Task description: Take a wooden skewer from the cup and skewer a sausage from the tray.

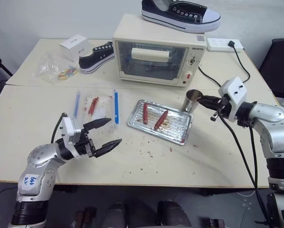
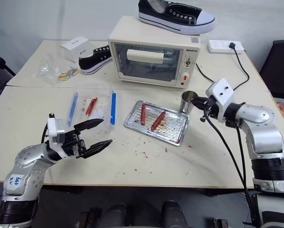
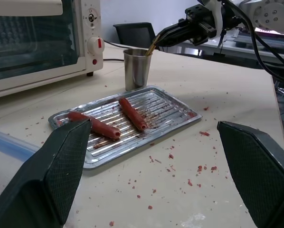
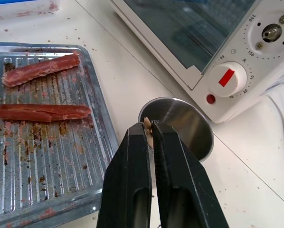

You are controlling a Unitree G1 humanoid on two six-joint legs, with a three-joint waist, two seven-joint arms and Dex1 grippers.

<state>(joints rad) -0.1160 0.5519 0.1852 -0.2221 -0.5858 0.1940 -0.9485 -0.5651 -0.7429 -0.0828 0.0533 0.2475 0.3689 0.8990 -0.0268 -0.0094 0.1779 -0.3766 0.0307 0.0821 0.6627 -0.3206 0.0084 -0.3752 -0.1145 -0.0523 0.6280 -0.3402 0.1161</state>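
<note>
The right claw (image 4: 150,127) is seen clenched on the top end of the wooden skewer (image 3: 152,47), which is pinched between its two black fingers directly above the mouth of the cup (image 1: 194,100); the skewer's lower part is still held inside the cup. The cup is stood upright on the surface (image 1: 218,156), just beside the far right corner of the tray (image 1: 180,135) and in front of the toaster oven (image 1: 156,50). Two sausages are laid on the ribbed bottom of the tray: one sausage (image 1: 161,119) is set aslant near the middle, and a second sausage (image 1: 145,113) is placed just to its left, apart from it. Greasy crumbs are scattered on the tray and on the surface around it. The left claw (image 1: 107,135) is held released, its fingers spread wide and nothing between them, hovering over the surface well to the left of the tray. Beyond it, a clear plastic bag (image 1: 100,110) with blue strips is laid flat, and another sausage (image 1: 92,106) is seen in it. One sneaker (image 1: 180,14) is rested on top of the oven, and another sneaker (image 1: 95,57) is placed at its left.
</note>
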